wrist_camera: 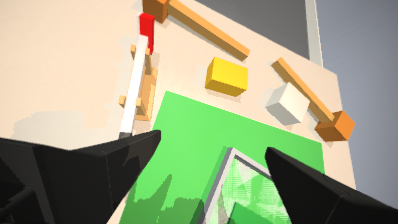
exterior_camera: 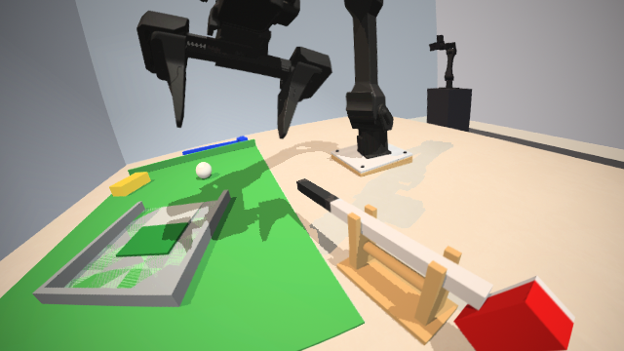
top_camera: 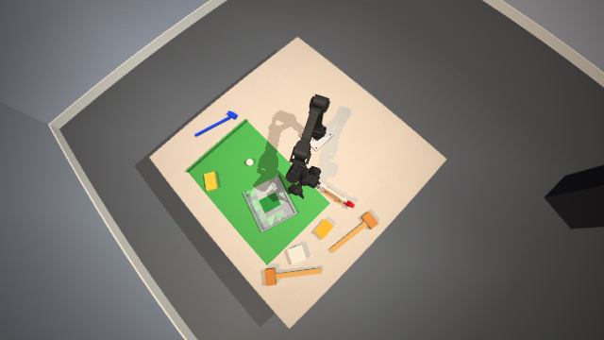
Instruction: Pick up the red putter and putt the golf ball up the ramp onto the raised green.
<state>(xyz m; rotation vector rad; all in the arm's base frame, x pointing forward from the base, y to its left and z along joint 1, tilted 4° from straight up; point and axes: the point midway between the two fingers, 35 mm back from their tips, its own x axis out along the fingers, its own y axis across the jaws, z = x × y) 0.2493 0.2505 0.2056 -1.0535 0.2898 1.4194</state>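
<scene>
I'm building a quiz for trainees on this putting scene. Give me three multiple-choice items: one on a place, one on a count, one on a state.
1. Where does the red putter lie?
A. on the green mat
B. on a wooden stand beside the mat
C. in the pincer

2. How many orange mallets lie on the table?
A. one
B. two
C. four

3. What is the pincer's state?
A. open, holding nothing
B. shut on the putter
C. shut on the ball

Key:
1 B: the shaft rests across the wooden stand, off the mat.
2 B: the top view shows one mallet near the putter's head and another mallet at the table's edge.
3 A: the pincer hangs in the air with fingers wide apart and nothing between them; the ball sits on the mat.
</scene>
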